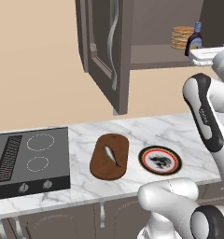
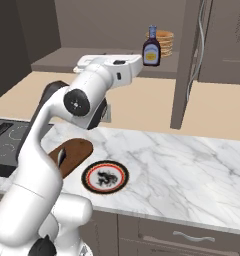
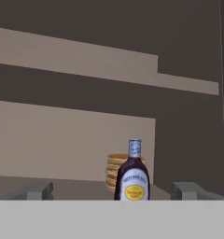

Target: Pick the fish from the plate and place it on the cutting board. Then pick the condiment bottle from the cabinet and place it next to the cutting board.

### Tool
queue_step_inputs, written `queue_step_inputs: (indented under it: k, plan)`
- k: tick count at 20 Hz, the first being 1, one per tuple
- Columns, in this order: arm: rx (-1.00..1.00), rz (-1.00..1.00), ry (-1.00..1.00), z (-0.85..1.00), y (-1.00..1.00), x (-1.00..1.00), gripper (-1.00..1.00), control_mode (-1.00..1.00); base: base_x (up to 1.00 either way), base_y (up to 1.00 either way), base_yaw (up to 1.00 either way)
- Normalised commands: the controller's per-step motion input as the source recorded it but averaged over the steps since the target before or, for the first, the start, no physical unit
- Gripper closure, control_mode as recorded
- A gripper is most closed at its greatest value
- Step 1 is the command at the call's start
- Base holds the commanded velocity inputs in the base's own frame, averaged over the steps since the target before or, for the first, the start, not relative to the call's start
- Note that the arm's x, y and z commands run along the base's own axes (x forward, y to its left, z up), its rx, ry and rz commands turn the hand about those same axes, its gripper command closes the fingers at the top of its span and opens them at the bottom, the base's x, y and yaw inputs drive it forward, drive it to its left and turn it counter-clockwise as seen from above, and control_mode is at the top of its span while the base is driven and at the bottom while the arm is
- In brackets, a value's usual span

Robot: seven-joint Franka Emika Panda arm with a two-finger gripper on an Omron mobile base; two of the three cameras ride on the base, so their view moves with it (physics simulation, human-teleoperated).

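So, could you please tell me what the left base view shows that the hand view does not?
Left base view alone: the small silver-grey fish lying on the oblong dark-brown cutting board, the round white, orange-rimmed plate beside it with no fish on it, and the black cooktop. Hand view alone: the open jaws' two tips flanking the bottle. Both: the dark condiment bottle with its light blue cap, beside the tan pancake stack in the cabinet.

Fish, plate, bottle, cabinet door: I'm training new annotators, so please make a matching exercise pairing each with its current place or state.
Things:
1. fish
2. plate
3. bottle
4. cabinet door

Places or states:
A. swung open
B. on the cabinet shelf, beside the pancakes
C. lying on the cutting board
D. on the counter, nothing on it

Pairs: 1-C, 2-D, 3-B, 4-A
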Motion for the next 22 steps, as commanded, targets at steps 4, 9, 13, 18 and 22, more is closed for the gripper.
queue_step_inputs:
  k: [4, 9, 13, 18, 22]
  plan:
    - [0.0, -0.01, 0.0, 0.0, -0.06, 0.24, -1.0, -1.0, 0.0, 0.0, 0.0]
    - [0.0, -0.01, 0.0, 0.0, -0.11, 0.23, -1.0, -1.0, 0.0, 0.0, 0.0]
    - [0.0, -0.01, 0.0, 0.03, -0.15, 0.21, -1.0, -1.0, 0.0, 0.0, 0.0]
    - [0.0, -0.01, 0.0, 0.06, -0.16, 0.19, -1.0, -1.0, 0.0, 0.0, 0.0]
    - [0.02, 0.0, 0.0, 0.1, -0.13, 0.12, -1.0, -1.0, 0.0, 0.0, 0.0]
